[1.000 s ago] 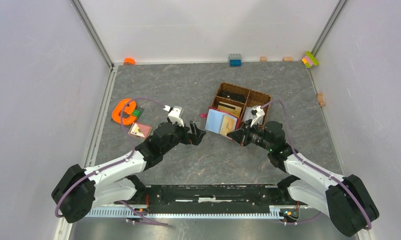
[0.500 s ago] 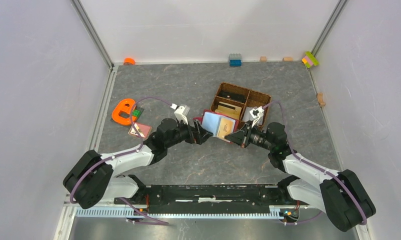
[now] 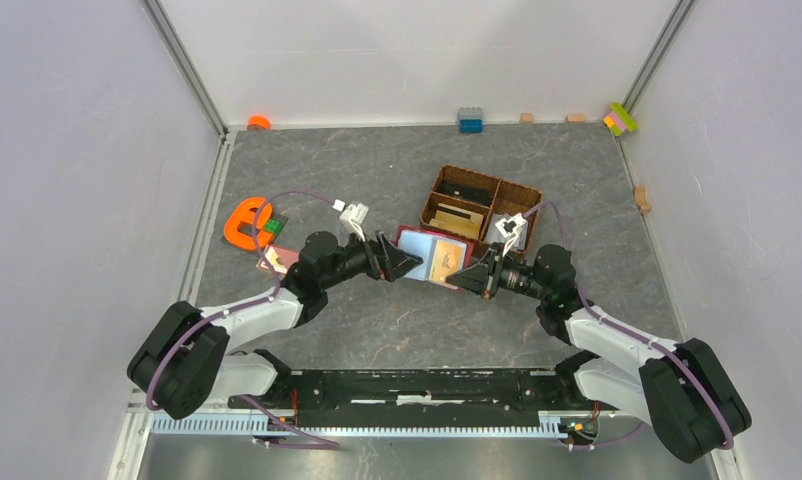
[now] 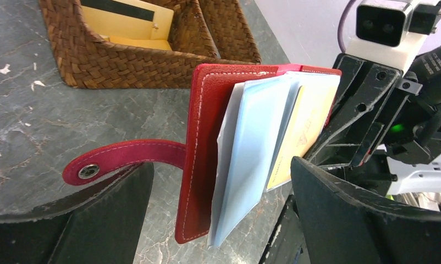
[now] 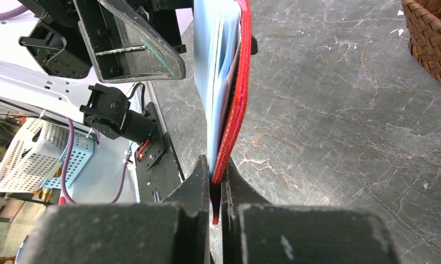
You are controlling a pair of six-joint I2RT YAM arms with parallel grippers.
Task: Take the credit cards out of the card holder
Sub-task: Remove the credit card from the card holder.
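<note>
The dark red card holder [image 3: 455,281] hangs open above the table between both arms. My right gripper [image 3: 469,272] is shut on its right edge; in the right wrist view the red cover [image 5: 237,93] is pinched between the closed jaws of that gripper [image 5: 215,179]. A light blue card [image 3: 414,252] and an orange-tan card [image 3: 445,260] sit in it. My left gripper [image 3: 402,262] is open, its jaws either side of the holder's left end. In the left wrist view, that gripper [image 4: 218,181] straddles the red cover [image 4: 202,143], light blue cards [image 4: 254,159] and orange-tan card [image 4: 306,132]. The snap strap [image 4: 89,171] hangs left.
The brown wicker basket [image 3: 525,192] with tan cards stands just behind the holder, and shows in the left wrist view [image 4: 125,60]. An orange object [image 3: 245,222] and a pink-edged card [image 3: 277,260] lie at the left. Small blocks [image 3: 470,120] line the far wall.
My left gripper has moved slightly right, from close beside the holder to around its left end. The right gripper has brought the holder a little forward and tilted it flatter.
</note>
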